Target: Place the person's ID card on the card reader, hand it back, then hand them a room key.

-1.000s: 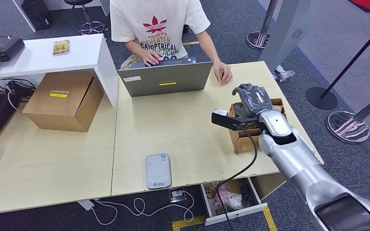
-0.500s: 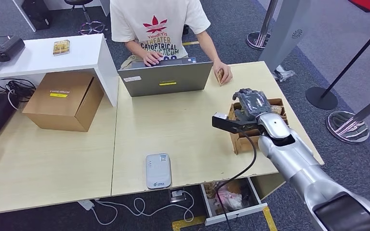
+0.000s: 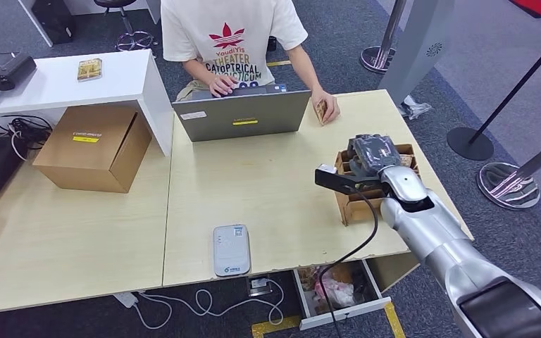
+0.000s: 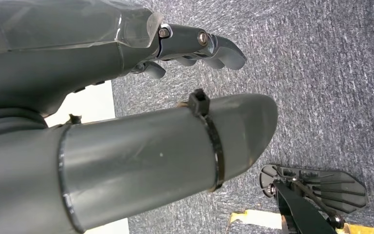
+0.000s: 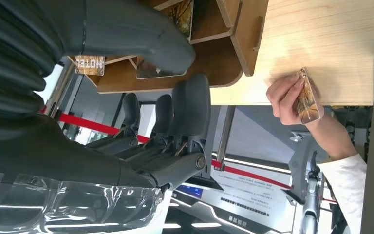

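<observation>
The orange-patterned ID card (image 3: 322,110) sat pinched in the person's hand (image 3: 327,109) on the pale wooden counter (image 3: 268,190), just beyond the robot's right hand (image 3: 372,153), whose empty fingers hung apart over the brown wooden card box (image 3: 347,204).

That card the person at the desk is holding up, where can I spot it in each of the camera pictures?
Head view: the card stands on edge in the person's hand, on the desk beside the laptop.
Left wrist view: not in it; it looks at carpet.
Right wrist view: the card is pinched in the same hand at the desk edge.
Shared landmark: the wooden card holder under the right hand.
</observation>
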`<state>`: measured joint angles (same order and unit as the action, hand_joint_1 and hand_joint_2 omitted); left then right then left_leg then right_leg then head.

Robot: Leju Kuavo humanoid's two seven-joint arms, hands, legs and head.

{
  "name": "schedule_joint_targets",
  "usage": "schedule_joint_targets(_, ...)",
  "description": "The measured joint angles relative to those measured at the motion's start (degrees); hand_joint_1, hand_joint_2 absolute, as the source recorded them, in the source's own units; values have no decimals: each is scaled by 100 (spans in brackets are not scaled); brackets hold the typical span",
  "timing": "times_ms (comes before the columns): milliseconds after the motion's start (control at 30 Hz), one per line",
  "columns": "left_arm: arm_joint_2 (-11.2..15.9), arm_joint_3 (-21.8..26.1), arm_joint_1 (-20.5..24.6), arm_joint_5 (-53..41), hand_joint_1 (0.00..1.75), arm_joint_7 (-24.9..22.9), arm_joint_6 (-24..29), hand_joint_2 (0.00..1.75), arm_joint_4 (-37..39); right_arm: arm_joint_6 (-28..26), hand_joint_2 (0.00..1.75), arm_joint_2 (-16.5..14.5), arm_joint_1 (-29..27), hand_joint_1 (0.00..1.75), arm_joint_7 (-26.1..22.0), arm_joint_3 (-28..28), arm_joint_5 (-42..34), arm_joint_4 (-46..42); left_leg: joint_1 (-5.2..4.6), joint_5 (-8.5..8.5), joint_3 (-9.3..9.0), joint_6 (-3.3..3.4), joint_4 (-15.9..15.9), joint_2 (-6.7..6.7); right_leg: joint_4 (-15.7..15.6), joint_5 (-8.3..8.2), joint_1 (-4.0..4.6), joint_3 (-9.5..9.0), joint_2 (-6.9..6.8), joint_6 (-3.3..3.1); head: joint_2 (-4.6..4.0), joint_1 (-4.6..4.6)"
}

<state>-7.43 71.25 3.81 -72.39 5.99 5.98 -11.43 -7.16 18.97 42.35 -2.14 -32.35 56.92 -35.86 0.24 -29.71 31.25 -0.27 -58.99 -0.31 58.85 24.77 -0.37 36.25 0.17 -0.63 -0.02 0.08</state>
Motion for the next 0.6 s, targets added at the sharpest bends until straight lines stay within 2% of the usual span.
schedule_joint_targets(333, 5, 36, -2, 24, 0, 10, 1, 0, 0, -18, 175, 13, 148, 114, -10, 0, -59, 279, 0, 0, -1, 0, 0, 0, 0, 0, 0, 0, 0, 1, 0, 0)
schedule_joint_targets(433, 17, 36, -4, 24, 0, 11, 0, 0, 0, -25, 175, 26, 189, 106, -1, 0, -76, 357, 0, 0, -1, 0, -1, 0, 0, -1, 0, 0, 1, 1, 0, -1)
schedule_joint_targets(600, 33, 36, -10, 18, 0, 21, -2, 0, 0, -91, 175, 62, 216, 110, 13, 0, -94, 450, 0, 0, -1, 0, -1, 0, 0, -1, 0, 0, 1, 1, 0, -1)
